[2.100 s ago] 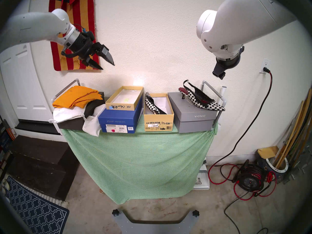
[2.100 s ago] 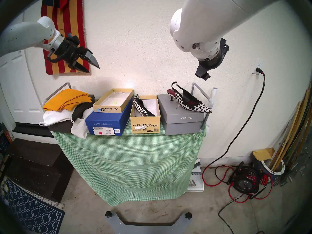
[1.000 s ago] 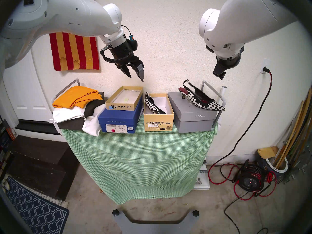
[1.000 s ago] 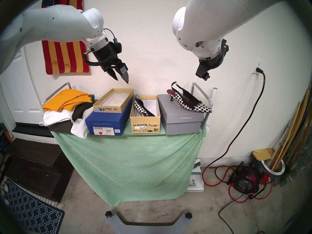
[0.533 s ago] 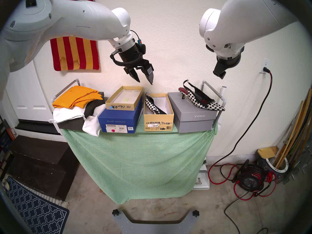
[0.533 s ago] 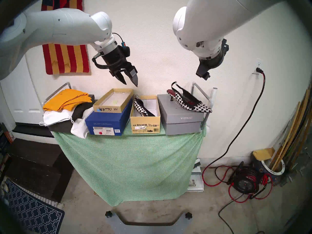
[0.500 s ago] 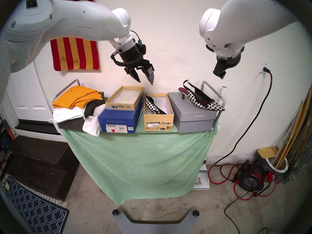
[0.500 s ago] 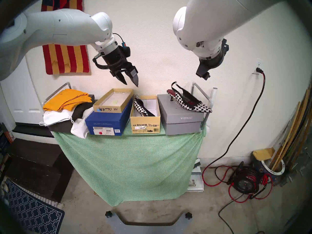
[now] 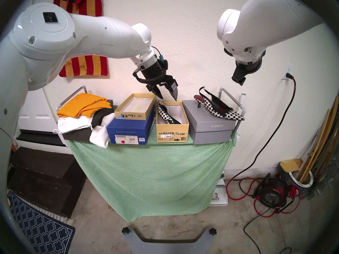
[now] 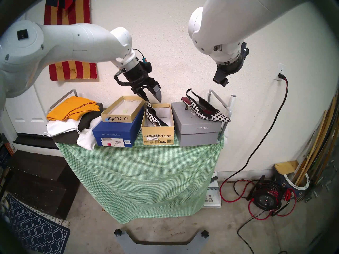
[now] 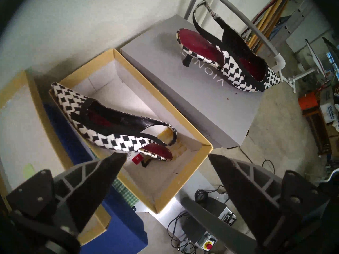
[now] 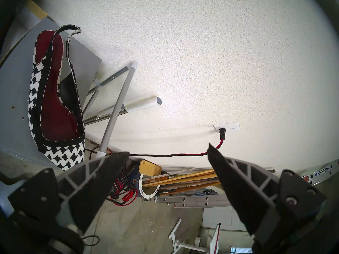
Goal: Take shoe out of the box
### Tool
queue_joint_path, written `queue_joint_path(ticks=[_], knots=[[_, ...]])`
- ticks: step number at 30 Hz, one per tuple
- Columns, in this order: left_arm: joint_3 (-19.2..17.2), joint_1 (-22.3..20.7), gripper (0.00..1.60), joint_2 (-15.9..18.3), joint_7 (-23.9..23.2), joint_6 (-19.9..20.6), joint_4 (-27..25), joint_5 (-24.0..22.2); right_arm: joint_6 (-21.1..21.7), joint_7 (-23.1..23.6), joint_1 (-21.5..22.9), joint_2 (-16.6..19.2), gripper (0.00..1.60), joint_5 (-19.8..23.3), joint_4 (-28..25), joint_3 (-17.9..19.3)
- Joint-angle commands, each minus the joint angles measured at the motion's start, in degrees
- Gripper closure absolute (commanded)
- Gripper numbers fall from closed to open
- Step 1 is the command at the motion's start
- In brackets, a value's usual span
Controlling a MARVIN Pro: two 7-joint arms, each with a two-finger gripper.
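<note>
Cardboard, tan-yellow and deep, forms the open shoe box (image 9: 172, 131) in the middle of the green-checked tablecloth (image 9: 150, 174), with black handwriting and a barcode label on its near face. Inside, a black-and-white houndstooth slingback shoe (image 11: 113, 127) leans along the left wall, its pointed toe over the far left corner and its red-lined heel low toward the near end. The left gripper (image 9: 167, 97) hangs just above the box's far rim with its fingers spread apart and nothing between them. A matching houndstooth shoe (image 9: 219, 107) stands on the grey Vionic box (image 9: 211, 128) just to the right. The right gripper (image 12: 167, 154) hovers above that shoe, fingers apart and empty. To the left, a shallow tan tray (image 9: 134, 108) sits on a blue box (image 9: 130, 132).
</note>
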Motion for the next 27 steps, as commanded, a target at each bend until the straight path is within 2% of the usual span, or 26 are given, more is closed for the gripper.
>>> queue_joint_path(ticks=[1,8,14,27], knots=[[2.3,1.5,0.00,-3.4,-2.9,-0.1,0.1,-2.9,0.0,-0.1,0.2,0.1,0.00,0.2,0.1,-0.1],[8.3,1.0,0.00,-6.3,-0.8,-0.1,0.6,-3.9,0.0,-0.2,0.2,0.1,0.00,0.2,0.1,-0.1],[11.4,0.6,0.00,-7.6,-1.4,-0.1,2.0,-5.6,0.0,-0.1,0.2,0.1,0.00,0.2,0.1,-0.1],[14.8,3.5,0.00,-10.0,-1.2,-0.1,3.1,-10.1,0.0,-0.1,0.2,0.1,0.00,0.2,0.1,-0.1]])
